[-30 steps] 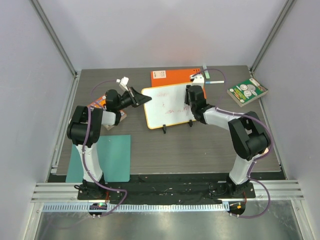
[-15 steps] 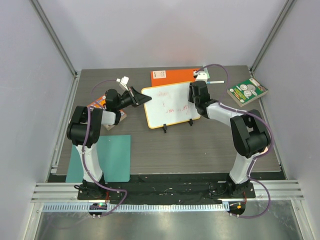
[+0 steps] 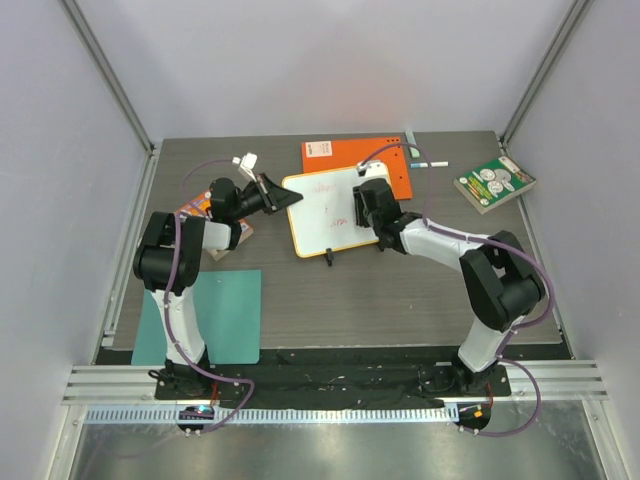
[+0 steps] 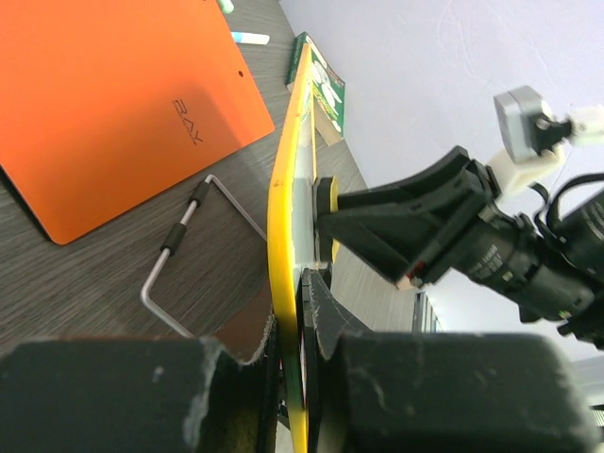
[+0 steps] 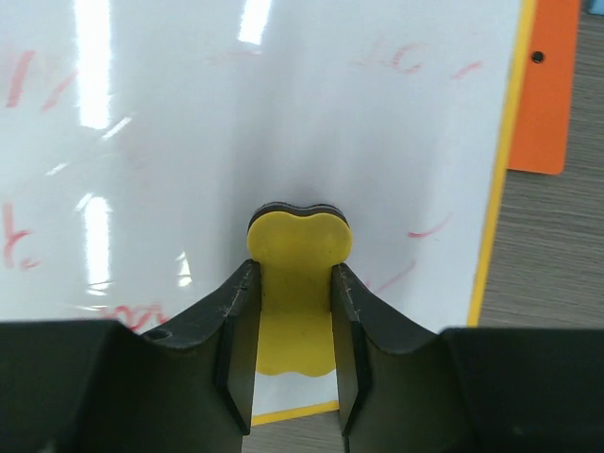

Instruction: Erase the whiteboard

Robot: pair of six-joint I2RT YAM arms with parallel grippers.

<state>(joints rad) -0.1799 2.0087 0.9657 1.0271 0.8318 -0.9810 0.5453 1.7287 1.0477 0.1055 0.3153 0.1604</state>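
The whiteboard point(image 3: 325, 208), white with a yellow rim, stands tilted on two small black feet mid-table, with faint red writing on it point(image 5: 151, 113). My left gripper point(image 3: 280, 197) is shut on its left rim point(image 4: 286, 245). My right gripper point(image 3: 362, 205) is shut on a yellow eraser point(image 5: 298, 283) with a dark pad, pressed flat on the board's face near its right side. Red marks point(image 5: 429, 226) remain beside the eraser. In the left wrist view the right gripper point(image 4: 326, 203) meets the board's front.
An orange flat book point(image 3: 352, 157) lies behind the board. A marker point(image 3: 430, 163) and a green book point(image 3: 494, 183) lie at the back right. A teal mat point(image 3: 215, 315) lies front left. A small item point(image 3: 195, 210) sits under the left arm.
My right gripper has slid the eraser leftward across the board from its right edge toward the middle. The red writing at centre-right is fainter. The left gripper has not moved.
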